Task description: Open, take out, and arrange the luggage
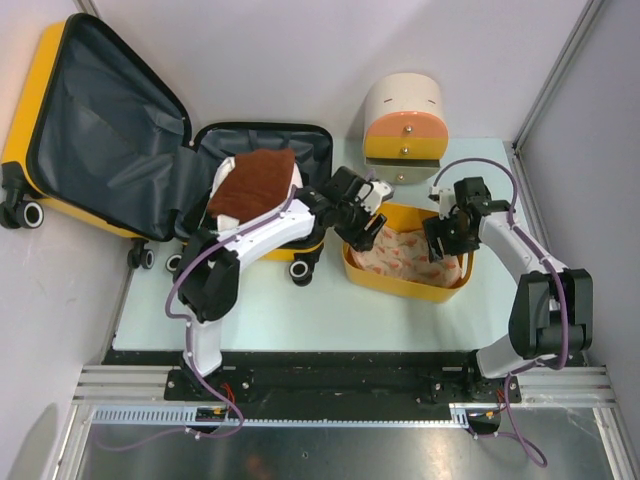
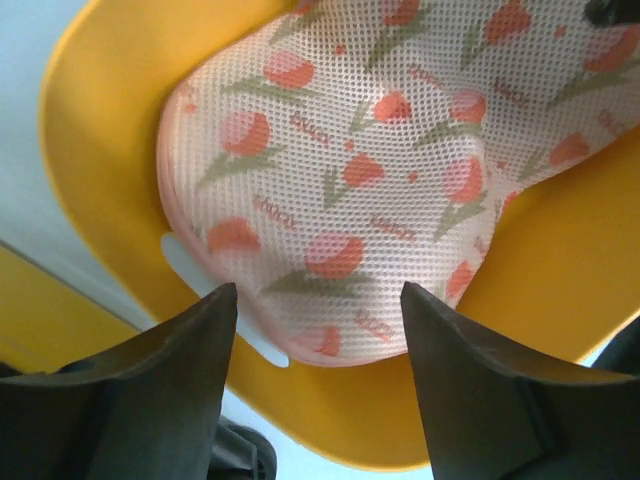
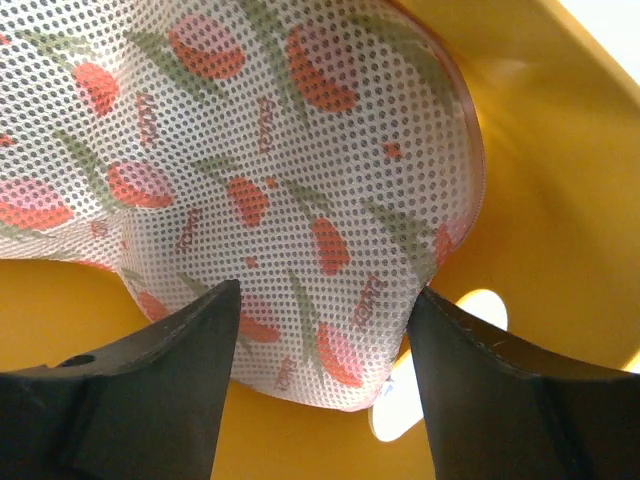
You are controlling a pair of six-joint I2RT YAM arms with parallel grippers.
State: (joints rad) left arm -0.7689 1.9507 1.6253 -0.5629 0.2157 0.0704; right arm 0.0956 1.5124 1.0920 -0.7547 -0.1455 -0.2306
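Top external view: luggage (image 1: 100,120) lies wide open left of the yellow bin (image 1: 395,284), with a mesh pouch (image 1: 405,250) already in the bin. Left end effector (image 2: 318,300) and right end effector (image 3: 325,300) are both spread over the pouch, gripping nothing. Brown cloth (image 1: 252,182) in the luggage looks left to unpack.

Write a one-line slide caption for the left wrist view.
Left gripper, jaws apart, poised over a tulip-print mesh pouch lying in the yellow plastic bin.
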